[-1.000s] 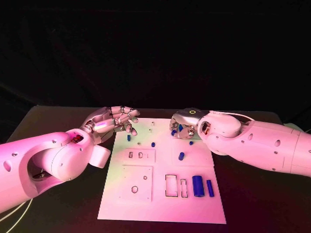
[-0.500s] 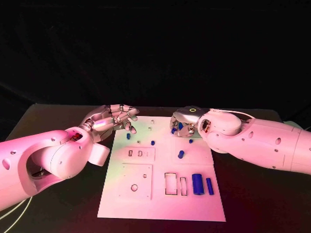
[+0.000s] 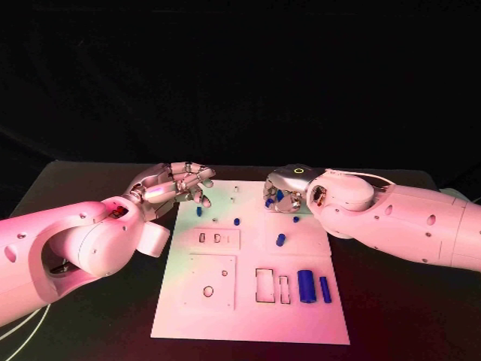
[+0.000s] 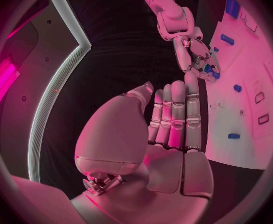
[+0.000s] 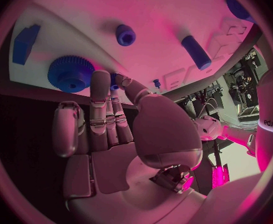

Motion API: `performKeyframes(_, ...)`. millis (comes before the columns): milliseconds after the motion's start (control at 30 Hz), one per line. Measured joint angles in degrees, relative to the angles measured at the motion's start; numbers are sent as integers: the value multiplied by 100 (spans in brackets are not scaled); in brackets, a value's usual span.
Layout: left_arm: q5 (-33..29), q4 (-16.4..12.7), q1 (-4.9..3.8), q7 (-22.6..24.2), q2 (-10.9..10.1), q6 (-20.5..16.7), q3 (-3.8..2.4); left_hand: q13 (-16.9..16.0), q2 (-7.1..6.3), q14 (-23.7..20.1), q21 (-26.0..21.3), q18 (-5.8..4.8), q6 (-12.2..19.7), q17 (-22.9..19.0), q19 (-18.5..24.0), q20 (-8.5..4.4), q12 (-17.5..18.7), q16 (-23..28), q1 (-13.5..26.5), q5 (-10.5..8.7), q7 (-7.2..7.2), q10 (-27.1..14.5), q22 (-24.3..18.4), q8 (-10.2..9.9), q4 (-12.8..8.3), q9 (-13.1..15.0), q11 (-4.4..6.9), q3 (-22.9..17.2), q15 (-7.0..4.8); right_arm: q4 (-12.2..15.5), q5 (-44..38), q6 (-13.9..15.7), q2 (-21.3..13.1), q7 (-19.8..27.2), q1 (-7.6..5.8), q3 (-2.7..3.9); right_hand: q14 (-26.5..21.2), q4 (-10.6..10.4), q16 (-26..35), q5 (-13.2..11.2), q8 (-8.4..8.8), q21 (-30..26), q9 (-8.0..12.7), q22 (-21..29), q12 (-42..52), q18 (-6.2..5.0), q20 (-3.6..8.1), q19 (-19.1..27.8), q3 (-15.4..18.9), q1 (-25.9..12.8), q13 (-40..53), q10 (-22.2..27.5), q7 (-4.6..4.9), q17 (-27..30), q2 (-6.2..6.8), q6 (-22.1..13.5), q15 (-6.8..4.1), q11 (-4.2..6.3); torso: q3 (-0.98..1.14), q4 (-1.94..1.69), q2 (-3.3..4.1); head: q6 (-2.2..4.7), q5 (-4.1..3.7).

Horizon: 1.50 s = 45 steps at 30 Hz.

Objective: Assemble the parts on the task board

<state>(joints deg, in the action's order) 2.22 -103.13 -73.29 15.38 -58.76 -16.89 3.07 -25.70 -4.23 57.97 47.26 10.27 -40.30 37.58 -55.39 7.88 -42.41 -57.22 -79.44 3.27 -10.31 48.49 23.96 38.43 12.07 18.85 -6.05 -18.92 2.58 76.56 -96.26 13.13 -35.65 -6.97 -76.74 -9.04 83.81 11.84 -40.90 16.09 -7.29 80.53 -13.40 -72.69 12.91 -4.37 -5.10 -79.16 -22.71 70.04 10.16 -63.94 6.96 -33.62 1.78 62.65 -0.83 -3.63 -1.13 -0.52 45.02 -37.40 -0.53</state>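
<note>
The white task board (image 3: 252, 316) lies in the middle of the black table. My left hand (image 3: 176, 184) hovers over the board's far left corner, fingers straight and side by side (image 4: 174, 114), holding nothing. My right hand (image 3: 286, 189) is over the far middle of the board and pinches a small blue part (image 5: 114, 79) between thumb and a fingertip. Right by that hand lie a blue gear (image 5: 71, 73) and a blue block (image 5: 26, 44). A small blue cylinder (image 5: 125, 35) and a blue peg (image 5: 196, 52) lie farther out on the board (image 5: 161, 15).
Small blue parts (image 3: 198, 212) (image 3: 236, 222) (image 3: 281, 240) are scattered over the board's far half. Two larger blue cylinders (image 3: 306, 286) (image 3: 325, 289) lie beside rectangular slots (image 3: 264, 286) near the right edge. Bare black table (image 3: 100, 180) flanks the board.
</note>
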Motion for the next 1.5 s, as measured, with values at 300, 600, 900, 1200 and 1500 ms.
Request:
performKeyframes(300, -1, 16, -2, -4, 0, -2, 0, 28, 0, 21, 0, 1, 0, -7, 0, 0, 3, 0, 0, 0, 0, 0, 0, -23, 0, -15, 0, 0, 21, 109, 1, 135, 49, -45, -127, 41, 0, -23, -29, -15, -16, 2, -18, -36, -7, 0, -11, -28, -24, 2, -13, -41, 3, -27, -2, 37, 0, 0, -4, 3, 5, 47, 24)
performKeyframes(600, -2, 28, -4, -7, 9, -2, 0, 51, 0, 21, 0, 0, 0, -15, 0, 0, 27, 0, 0, 0, 0, -21, 1, -22, -11, -27, -21, -10, 21, -185, 6, 263, 432, -51, -162, 84, 0, -24, -29, -23, -15, 2, -23, -35, -14, 0, -11, -28, -23, 3, -18, -40, 3, -38, -2, 37, 0, 0, -1, -2, 21, 93, 30)
performKeyframes(900, -3, 27, -6, -9, 23, -2, 0, 63, 0, 21, 0, 0, 0, -21, 0, 0, 27, 22, 0, 0, 0, -21, -4, -22, -16, -36, -21, -16, 21, -548, 18, 426, 770, -58, -163, 127, 0, -47, -63, 11, -9, 2, -29, -33, -27, 0, -11, -28, -46, 2, -27, -39, 3, -51, -2, 36, 0, -1, -4, -16, 31, 98, 20)
performKeyframes(1200, -3, 20, -53, -11, 22, -2, 0, 71, 0, 20, 0, 0, -1, -21, 0, 0, 52, 22, 0, 0, 0, -21, -4, -22, -16, -40, -21, -16, 20, -709, 21, 564, 923, -58, -150, 132, 0, -31, -62, 11, 2, 2, -36, -29, -36, 0, -11, -27, -63, 2, -43, -39, 4, -62, -2, 34, 0, -1, -19, -21, 49, 91, 30)
performKeyframes(1500, -4, 19, -113, -12, 23, -2, 0, 78, 0, 20, 0, 0, 20, -21, 0, 0, 52, 22, 0, 0, -20, -21, -4, -43, -16, -40, -21, -15, 20, -789, 23, 629, 1022, -49, -127, 134, 0, -31, -62, 10, 8, 1, -36, -31, -46, 0, -11, -27, -63, 2, -47, -38, 9, -63, -2, 28, 0, -1, -23, -22, 65, 80, 30)
